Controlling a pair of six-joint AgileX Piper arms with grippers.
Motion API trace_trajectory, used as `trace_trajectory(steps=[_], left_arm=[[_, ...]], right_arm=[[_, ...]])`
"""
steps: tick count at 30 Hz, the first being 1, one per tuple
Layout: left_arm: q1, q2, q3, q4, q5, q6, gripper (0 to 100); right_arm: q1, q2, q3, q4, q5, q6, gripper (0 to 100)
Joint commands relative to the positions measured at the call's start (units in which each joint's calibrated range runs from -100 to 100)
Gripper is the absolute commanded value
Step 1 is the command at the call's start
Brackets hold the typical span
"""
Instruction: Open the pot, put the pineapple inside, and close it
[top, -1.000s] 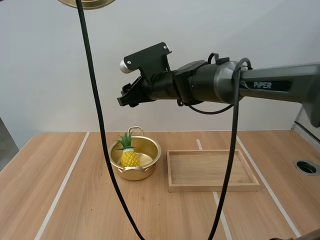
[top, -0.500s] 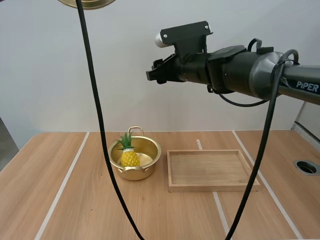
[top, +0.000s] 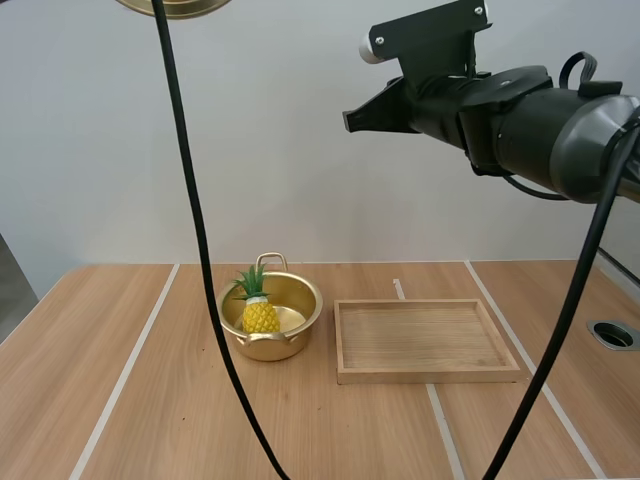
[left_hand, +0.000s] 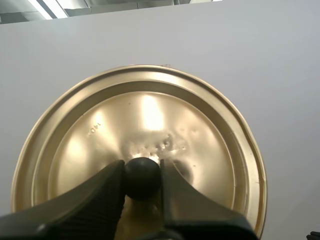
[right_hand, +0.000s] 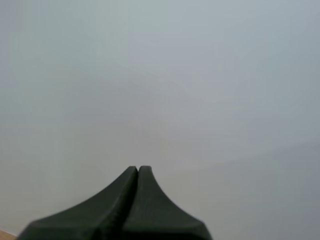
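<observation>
A golden pot stands uncovered on the table left of centre, with a small yellow pineapple with green leaves upright inside it. The pot's golden lid hangs in the air, its edge showing high above the table. My left gripper is shut on the lid's black knob, which its two fingers pinch. My right gripper is raised high over the table's right half, pointing left, and its fingers lie together as one dark wedge with nothing in them.
A shallow wooden tray lies right of the pot. A round hole sits in the table near its right edge. Pale lines run front to back across the wooden table.
My right arm has swung up and to the right, away from above the pot, and its gripper has gone from open to shut. The lid, pot and pineapple have stayed where they were.
</observation>
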Motion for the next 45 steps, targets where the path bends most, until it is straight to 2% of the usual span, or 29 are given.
trace_trajectory(steps=[1,8,16,26,35,45], left_arm=[[-0.07,-0.45,-0.19,-0.55,-1.86,-0.45,0],[-0.07,-0.45,-0.19,-0.55,-1.86,-0.45,0],[-0.07,-0.45,-0.19,-0.55,-1.86,-0.45,0],[-0.07,-0.45,-0.19,-0.55,-1.86,-0.45,0],[-0.07,-0.45,-0.19,-0.55,-1.86,-0.45,0],[-0.07,-0.45,-0.19,-0.55,-1.86,-0.45,0]], right_arm=[[-1.52,-1.83,-0.30,-0.93,-1.22,0.31,0],[-4.84,-4.77,-0.30,-0.44,-0.41,1.10,0],[-6.53,-9.67,0.67,4.30,1.78,1.10,0],[-8.94,-16.32,13.76,4.30,1.78,1.10,0],[-8.94,-24.60,24.63,4.56,1.95,2.17,0],[-8.94,-30.28,29.46,4.22,1.76,2.17,0]])
